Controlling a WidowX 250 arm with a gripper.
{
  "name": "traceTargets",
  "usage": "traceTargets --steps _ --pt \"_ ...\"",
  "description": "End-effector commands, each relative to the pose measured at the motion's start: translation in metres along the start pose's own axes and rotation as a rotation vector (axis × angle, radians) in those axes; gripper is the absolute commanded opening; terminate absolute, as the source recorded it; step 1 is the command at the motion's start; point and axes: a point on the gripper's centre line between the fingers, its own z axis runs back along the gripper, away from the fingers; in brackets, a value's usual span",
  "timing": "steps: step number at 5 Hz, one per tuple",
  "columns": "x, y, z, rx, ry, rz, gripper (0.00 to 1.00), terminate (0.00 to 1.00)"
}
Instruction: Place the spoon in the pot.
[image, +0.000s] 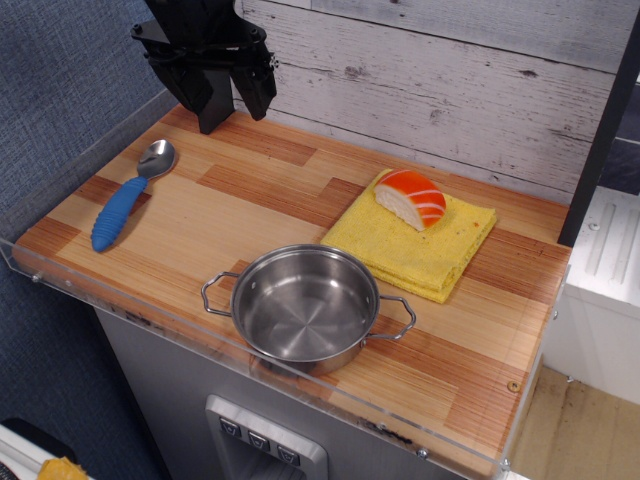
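The spoon (127, 198) lies flat at the left of the wooden table, its ribbed blue handle toward the front left and its silver bowl toward the back. The pot (305, 305) stands empty near the front edge in the middle, its two wire loop handles out to the sides. My black gripper (238, 112) hangs at the back left, above the table and just behind and to the right of the spoon's bowl. Its two fingers are spread apart and hold nothing.
A folded yellow cloth (440, 250) lies right of centre with an orange-and-white sushi piece (412, 198) on it. A clear acrylic lip (150, 315) runs along the table's front and left edges. A whitewashed plank wall (450, 80) stands behind.
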Motion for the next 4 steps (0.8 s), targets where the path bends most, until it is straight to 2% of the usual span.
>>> traceTargets --steps 1,3,4 --pt "0.0 0.0 0.0 0.0 0.0 0.0 1.0 0.0" --pt "-0.019 0.021 -0.008 0.114 0.07 0.025 1.0 0.0" --pt "-0.032 0.031 -0.01 0.127 0.123 0.05 1.0 0.0"
